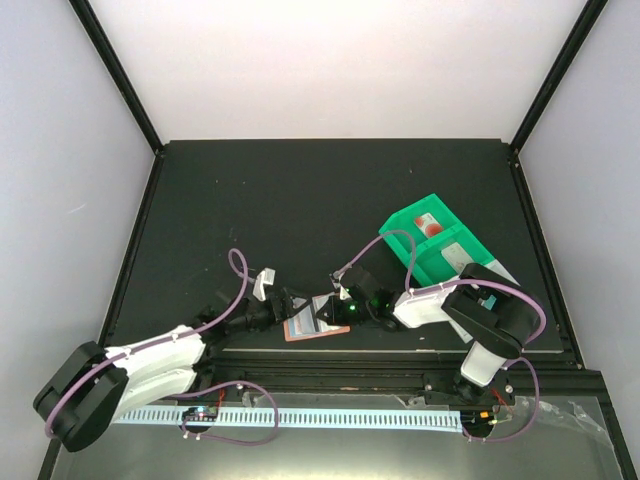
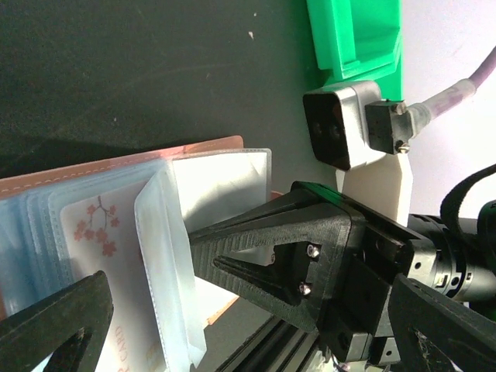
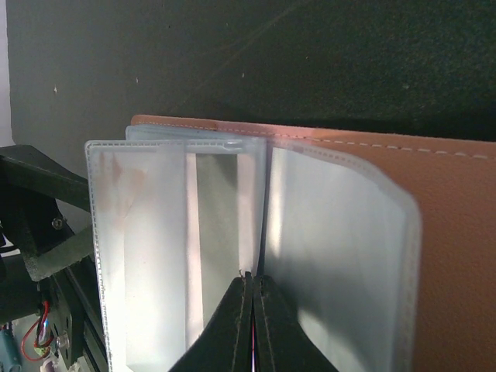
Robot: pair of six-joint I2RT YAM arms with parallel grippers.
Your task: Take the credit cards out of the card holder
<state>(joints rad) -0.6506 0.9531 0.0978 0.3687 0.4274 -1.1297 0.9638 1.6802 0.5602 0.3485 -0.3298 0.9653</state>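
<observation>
The holder [image 1: 303,330] lies open at the mat's [image 1: 300,190] near edge, with broad mat stretching behind it. The left gripper [image 1: 283,303] stands wide at its left end. The right gripper [image 3: 249,291] is pinched shut at the clear sleeves' [image 3: 155,232] edge.

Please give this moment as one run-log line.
left gripper open at card holder | right gripper shut, tips at clear sleeves | blossom card in sleeve
</observation>
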